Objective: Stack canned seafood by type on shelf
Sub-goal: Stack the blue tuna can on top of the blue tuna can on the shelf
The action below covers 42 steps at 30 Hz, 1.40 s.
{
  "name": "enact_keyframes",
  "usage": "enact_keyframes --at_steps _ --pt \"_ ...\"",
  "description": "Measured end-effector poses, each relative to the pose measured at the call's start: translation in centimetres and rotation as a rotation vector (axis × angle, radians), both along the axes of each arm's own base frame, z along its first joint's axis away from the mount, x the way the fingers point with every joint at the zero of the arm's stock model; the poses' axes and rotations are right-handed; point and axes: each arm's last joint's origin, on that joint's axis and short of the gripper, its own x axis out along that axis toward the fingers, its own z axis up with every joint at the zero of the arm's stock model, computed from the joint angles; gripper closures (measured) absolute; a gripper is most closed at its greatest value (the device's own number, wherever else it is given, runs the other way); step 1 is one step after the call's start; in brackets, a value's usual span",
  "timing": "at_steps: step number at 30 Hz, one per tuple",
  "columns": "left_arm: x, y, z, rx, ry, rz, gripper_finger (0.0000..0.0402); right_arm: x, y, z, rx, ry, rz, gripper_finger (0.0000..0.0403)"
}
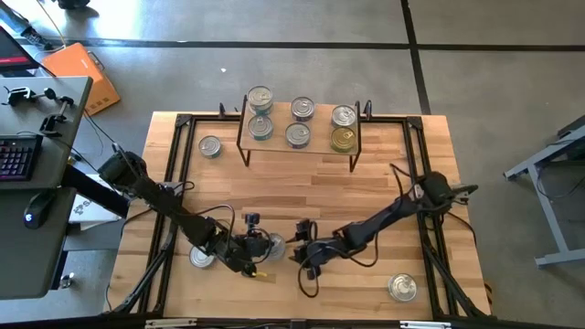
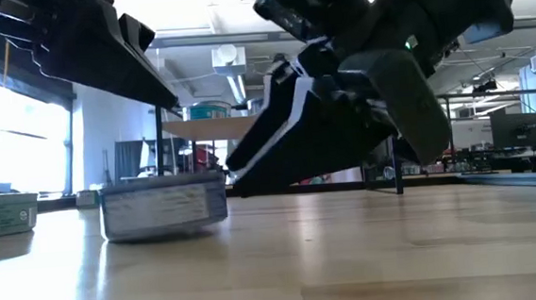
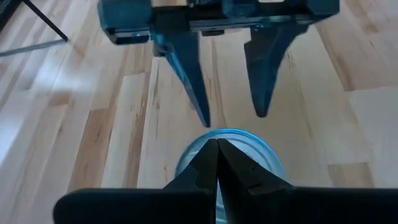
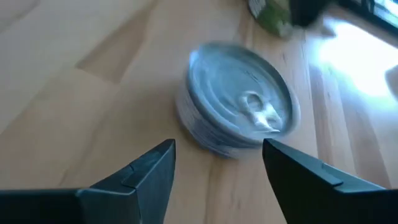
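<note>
**Both arms meet over one tin near the table's front edge**

The table carries the shelf at its back edge, with six tins on it, one gold-topped. A lone tin sits beside the shelf's left end, another by the front right corner, a third front left. The left gripper, fingers pressed together, hovers over a silver-topped tin near the front edge. The right gripper faces that tin, fingers apart, not touching it.
</note>
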Motion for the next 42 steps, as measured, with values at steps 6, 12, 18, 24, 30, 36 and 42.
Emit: enact_keyframes --at_steps 6,12,18,24,30,36,42 --pt "-0.5 -0.4 -0.5 -0.125 0.104 -0.067 0.0401 0.1 0.6 0.1 0.04 -0.048 0.001 0.0167" --pt "-0.8 0.0 -2.5 -0.13 0.207 -0.022 0.0401 0.9 0.5 -0.2 0.124 -0.12 -0.043 0.0167" --pt "-0.5 -0.6 -3.1 -0.215 0.214 -0.065 0.0401 1.3 -1.5 -1.4 0.074 -0.094 -0.224 0.0167" --pt "-0.5 -0.8 -1.8 -0.228 0.143 -0.082 0.0396 0.5 -2.0 0.1 0.05 -0.106 -0.396 0.0167" --pt "-1.4 -2.0 -1.7 -0.299 0.195 -0.163 0.034 -0.3 -0.4 0.3 0.12 -0.099 -0.386 0.0167" --pt "-3.0 -3.9 -1.7 -0.225 0.14 -0.168 0.0275 -1.1 1.0 0.2 0.162 -0.09 -0.382 0.0167" --pt "-3.9 -4.2 -1.8 -0.116 0.096 -0.091 0.025 -1.1 1.2 0.2 0.167 -0.096 -0.377 0.0167"
